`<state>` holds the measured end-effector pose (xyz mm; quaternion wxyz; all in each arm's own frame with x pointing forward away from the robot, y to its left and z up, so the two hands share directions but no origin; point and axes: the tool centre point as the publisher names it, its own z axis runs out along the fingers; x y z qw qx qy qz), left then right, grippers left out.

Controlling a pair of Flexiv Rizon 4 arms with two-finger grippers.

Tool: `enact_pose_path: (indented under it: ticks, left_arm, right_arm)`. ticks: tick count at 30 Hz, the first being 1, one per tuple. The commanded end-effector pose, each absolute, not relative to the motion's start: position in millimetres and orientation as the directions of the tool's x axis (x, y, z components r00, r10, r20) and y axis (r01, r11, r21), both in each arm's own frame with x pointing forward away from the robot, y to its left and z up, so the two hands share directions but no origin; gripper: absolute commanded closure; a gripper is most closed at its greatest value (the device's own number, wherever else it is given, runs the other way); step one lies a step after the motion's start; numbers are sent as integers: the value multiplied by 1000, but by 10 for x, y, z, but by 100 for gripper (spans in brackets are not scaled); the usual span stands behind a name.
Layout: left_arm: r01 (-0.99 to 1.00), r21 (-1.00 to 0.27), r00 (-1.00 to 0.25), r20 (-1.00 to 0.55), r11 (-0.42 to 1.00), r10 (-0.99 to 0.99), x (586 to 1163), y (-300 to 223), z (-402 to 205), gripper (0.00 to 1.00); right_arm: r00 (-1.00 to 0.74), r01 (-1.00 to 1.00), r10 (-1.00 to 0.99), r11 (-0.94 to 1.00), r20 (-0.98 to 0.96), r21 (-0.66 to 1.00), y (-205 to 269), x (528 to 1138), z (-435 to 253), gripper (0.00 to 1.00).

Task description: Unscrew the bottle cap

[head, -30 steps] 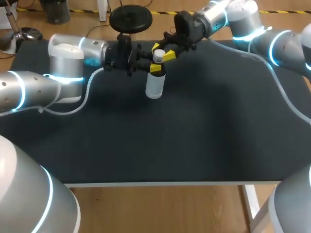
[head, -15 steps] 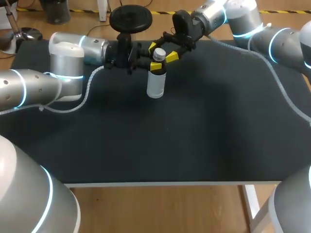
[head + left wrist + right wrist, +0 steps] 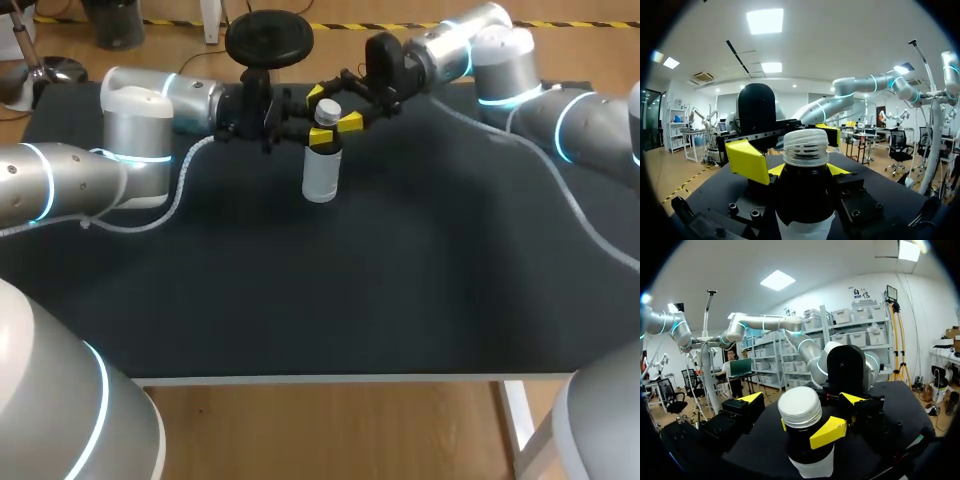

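While the bottle (image 3: 320, 172) stands upright on the black worktop (image 3: 400, 280), toward its far edge, your left claw (image 3: 319, 137) is clamped on its dark neck just under the cap (image 3: 326, 111), with a yellow tip on either side. Your right claw (image 3: 333, 107) comes in from the far right and straddles the white ribbed cap with its fingers spread. From the left wrist you see a gap between the cap and the nearer yellow finger (image 3: 747, 161), so nothing grips the cap. Both claws crowd closely around the bottle's top. On the floor beyond the worktop's far edge stands a stool with a black round seat. A pale cable (image 3: 181, 188) loops from your left arm down to the worktop.
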<state>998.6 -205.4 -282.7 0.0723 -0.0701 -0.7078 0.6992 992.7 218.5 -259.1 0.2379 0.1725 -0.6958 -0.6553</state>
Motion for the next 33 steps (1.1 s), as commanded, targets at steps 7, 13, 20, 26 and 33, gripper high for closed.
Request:
enact_pose_path:
  ticks: [7,13,20,26,33]
  left_arm:
    - [-3,-1000,-978,5,10,207,10015,-2061,-2841,100]
    - [-3,-1000,-978,5,10,207,10015,-2061,-2841,100]
    - [-3,-1000,-978,5,10,207,10015,-2061,-2841,100]
    - [-3,-1000,-978,5,10,207,10015,-2061,-2841,100]
    - [-3,-1000,-978,5,10,207,10015,-2061,-2841,100]
  right_arm:
    - [-680,88,-730,7,65,996,2136,9990,-2633,0]
    - [-695,74,-718,-14,42,997,2098,9974,-2584,0]
    - [-719,39,-694,-4,26,999,2126,9959,-2576,0]
    - [-738,27,-675,-22,5,999,2164,9965,-2527,0]
    - [-746,18,-665,-22,-1,1000,2190,9959,-2530,40]
